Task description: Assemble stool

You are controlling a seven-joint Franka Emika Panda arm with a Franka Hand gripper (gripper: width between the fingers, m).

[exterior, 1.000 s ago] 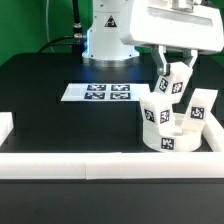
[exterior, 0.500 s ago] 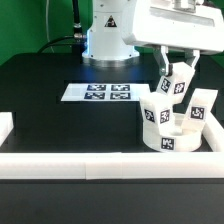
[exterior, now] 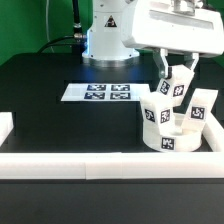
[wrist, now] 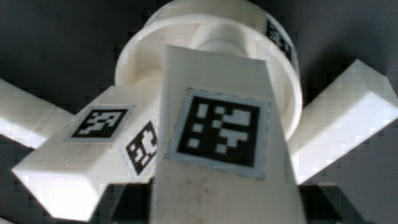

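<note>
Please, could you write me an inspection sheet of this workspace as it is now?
Surface: black table, edged by white rails.
Job's things: seat disc at the exterior view's right; first leg and second leg stand in it; third leg above it, seating cannot be told.
Clutter: nothing seen; only the marker board.
Grippers: gripper shut on the third leg.
Cables: dark cable beside the arm's base.
Surroundings: green backdrop.

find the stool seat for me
On the exterior view's right, the seat disc sits in the border rails' corner, beneath the gripper holding a leg.
</note>
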